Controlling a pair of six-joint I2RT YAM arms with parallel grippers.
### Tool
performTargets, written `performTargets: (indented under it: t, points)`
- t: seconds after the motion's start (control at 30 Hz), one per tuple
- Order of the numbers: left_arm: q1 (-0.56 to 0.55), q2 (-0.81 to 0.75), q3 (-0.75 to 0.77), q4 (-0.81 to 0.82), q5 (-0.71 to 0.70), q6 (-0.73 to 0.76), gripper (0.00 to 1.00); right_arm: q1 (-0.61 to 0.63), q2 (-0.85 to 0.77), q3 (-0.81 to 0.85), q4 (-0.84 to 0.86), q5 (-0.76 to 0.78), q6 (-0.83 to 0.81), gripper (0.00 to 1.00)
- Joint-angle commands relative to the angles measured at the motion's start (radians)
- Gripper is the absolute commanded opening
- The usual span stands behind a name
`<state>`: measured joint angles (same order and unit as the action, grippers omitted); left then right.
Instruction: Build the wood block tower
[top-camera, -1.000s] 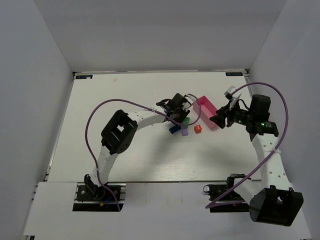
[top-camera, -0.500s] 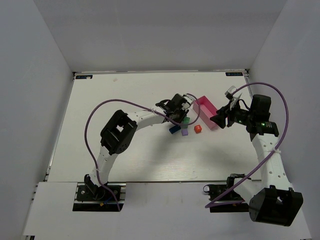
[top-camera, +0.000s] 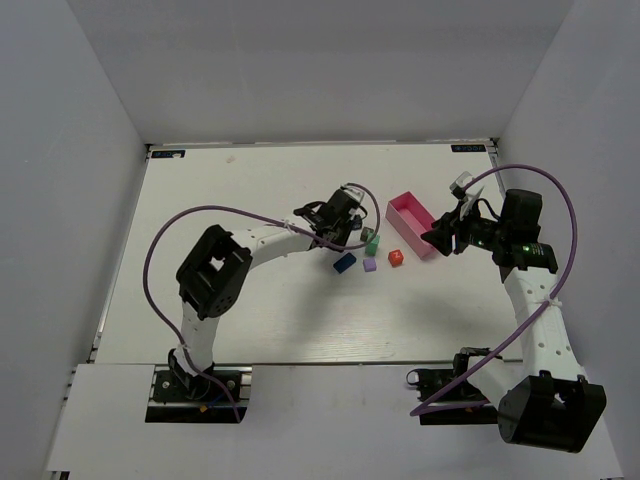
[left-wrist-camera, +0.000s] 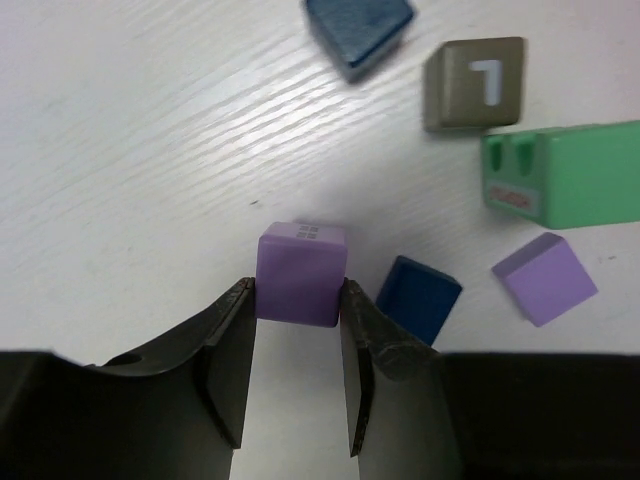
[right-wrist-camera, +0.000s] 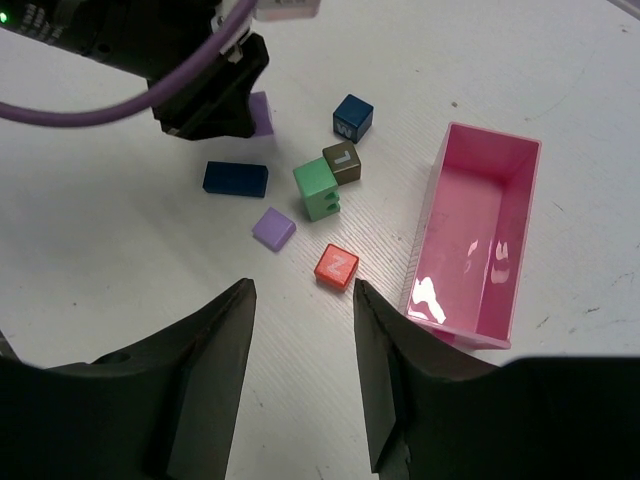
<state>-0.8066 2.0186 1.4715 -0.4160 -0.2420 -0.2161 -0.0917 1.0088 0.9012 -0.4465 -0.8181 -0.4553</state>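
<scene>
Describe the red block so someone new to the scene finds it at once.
Find the pink tray right of the table's middle. The red block sits alone beside the tray's long side, closer to it than any other block. It is the only red one, with a white Z on top; its neighbours are a flat lilac block and a green brick.

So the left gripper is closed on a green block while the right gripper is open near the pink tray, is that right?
Not quite: the left gripper is closed on a lilac cube, not a green block, as the left wrist view shows; the green brick lies loose, ungripped. The right gripper is indeed open near the pink tray.
</scene>
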Motion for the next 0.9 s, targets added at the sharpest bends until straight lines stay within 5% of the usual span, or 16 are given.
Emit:
performTargets:
  t: [0.0,0.87]
  points:
    - [0.029,-0.087,-0.02,-0.024,-0.091,-0.083,0.02,-0.003,-0.004,-0.004,0.002,-0.015,0.0,0.5]
    - [0.109,-0.074,-0.097,-0.044,-0.166,-0.314,0.04,-0.006,-0.013,-0.01,-0.001,-0.019,0.0,0.5]
